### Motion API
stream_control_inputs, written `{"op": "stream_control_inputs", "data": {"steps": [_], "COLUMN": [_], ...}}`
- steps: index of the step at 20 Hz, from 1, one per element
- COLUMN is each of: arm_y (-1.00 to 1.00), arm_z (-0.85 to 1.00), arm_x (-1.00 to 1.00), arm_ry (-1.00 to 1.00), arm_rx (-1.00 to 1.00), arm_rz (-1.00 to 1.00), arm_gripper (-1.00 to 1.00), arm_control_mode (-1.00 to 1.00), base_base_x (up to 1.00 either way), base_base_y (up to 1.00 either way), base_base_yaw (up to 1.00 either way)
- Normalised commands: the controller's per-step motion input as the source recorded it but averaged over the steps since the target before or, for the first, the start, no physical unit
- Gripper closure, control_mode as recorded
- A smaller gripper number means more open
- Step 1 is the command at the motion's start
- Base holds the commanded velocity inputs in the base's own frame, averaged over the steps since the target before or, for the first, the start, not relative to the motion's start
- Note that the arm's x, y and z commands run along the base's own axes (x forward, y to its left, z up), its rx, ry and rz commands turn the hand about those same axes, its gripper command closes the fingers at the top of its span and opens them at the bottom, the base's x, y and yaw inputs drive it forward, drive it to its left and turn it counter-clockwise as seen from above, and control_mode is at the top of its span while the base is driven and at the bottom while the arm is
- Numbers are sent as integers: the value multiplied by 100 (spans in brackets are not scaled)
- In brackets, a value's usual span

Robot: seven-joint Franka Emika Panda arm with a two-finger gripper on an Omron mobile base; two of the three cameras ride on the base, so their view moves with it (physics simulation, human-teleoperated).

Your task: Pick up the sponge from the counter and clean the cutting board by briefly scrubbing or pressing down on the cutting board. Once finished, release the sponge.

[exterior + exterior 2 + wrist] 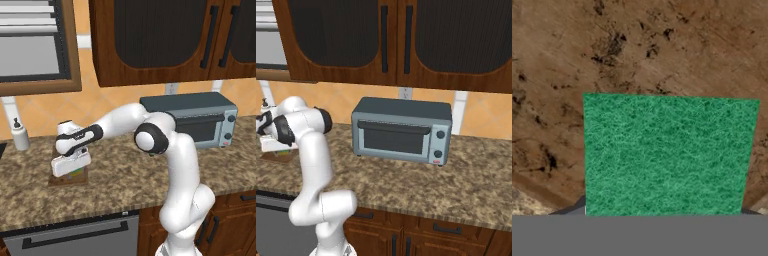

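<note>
The green sponge [669, 155] fills the middle of the hand view, held between the two fingers of my gripper [664, 212], whose dark tips just peek out at its lower corners. Behind it lies the brown speckled cutting board [662, 45]. In the left base view my gripper [74, 171] points down at the left of the granite counter [125, 175], with the sponge [78, 172] low over or on the cutting board [60, 181]; whether they touch cannot be told. In the right base view the hand hides most of the cutting board [278, 157].
A grey toaster oven [200, 120] stands at the back of the counter, right of the arm. A white soap bottle [20, 134] stands at the far left by the wall. Dark wood cabinets [155, 40] hang above. A dishwasher front [75, 237] sits below the counter edge.
</note>
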Motion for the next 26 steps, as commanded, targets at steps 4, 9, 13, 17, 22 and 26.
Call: {"op": "stream_control_inputs", "data": {"steps": [4, 9, 13, 17, 22, 26], "arm_y": [-37, -33, -48, -56, -55, -26], "arm_z": [-66, -47, -26, -21, -19, -19], "arm_x": [-14, 1, 21, 35, 59, 100], "arm_ry": [8, 2, 0, 0, 0, 0], "arm_rx": [1, -1, 0, 0, 0, 0], "arm_rz": [0, 0, 0, 0, 0, 0], "arm_gripper": [100, 100, 100, 100, 100, 100], "arm_control_mode": [-100, -100, -100, -100, -100, -100], "base_base_x": [0, 0, 0, 0, 0, 0], "base_base_y": [0, 0, 0, 0, 0, 0], "base_base_yaw": [0, 0, 0, 0, 0, 0]}}
